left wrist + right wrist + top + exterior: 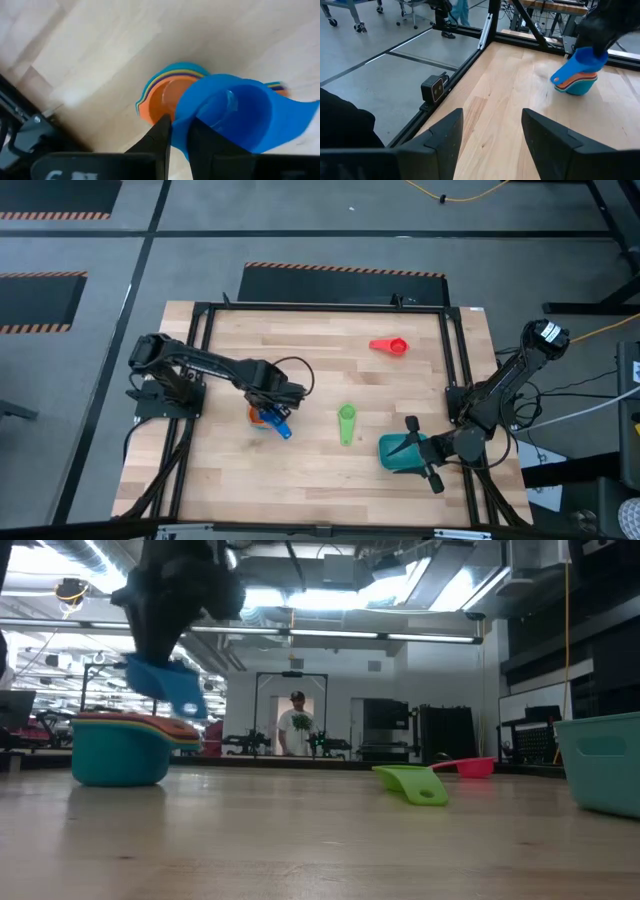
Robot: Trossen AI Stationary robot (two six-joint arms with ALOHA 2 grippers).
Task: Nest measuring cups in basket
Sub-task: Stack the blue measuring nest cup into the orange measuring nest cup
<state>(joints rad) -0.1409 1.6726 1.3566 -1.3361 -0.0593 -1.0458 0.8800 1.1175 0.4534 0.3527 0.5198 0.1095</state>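
Partway: left hand (181,131) clamped on dark blue cup (235,112) over stack (120,745); green cup (346,423), red cup (389,345) loose; right hand (421,451), fingers apart, at basket (392,452), five o'clock on desk (330,380).

On your table (310,470), take the lone cup (346,423) lying near the middle as the landmark. Left of it stands a stack of nested cups (262,417), and the left gripper (272,412) holds another cup (279,425) tilted just above that stack. Behind the landmark and to its right lies one more single cup (389,345), well apart. Right of the landmark and slightly nearer the front edge sits the basket (401,453), with the right gripper (420,450) at it.
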